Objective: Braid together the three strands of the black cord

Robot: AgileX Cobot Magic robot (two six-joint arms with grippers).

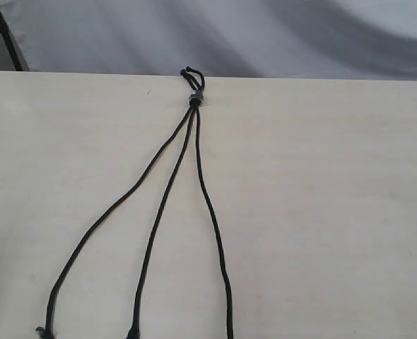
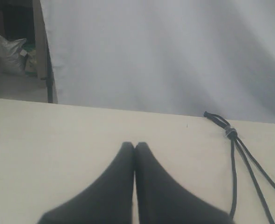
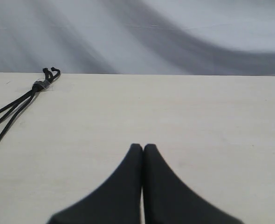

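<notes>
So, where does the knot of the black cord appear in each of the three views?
Exterior view: knot at top centre, just inside the far table edge.
Left wrist view: knot at the picture's right, near that edge.
Right wrist view: knot at the picture's upper left, near that edge.
Shared landmark: the far table edge against the grey cloth.

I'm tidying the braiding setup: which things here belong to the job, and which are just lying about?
For the job: black cord, knotted at one end; its three strands, lying unbraided; left gripper and right gripper, both shut, clear of the cord.
Just there: table; grey backdrop cloth; pale sack in the background.
</notes>
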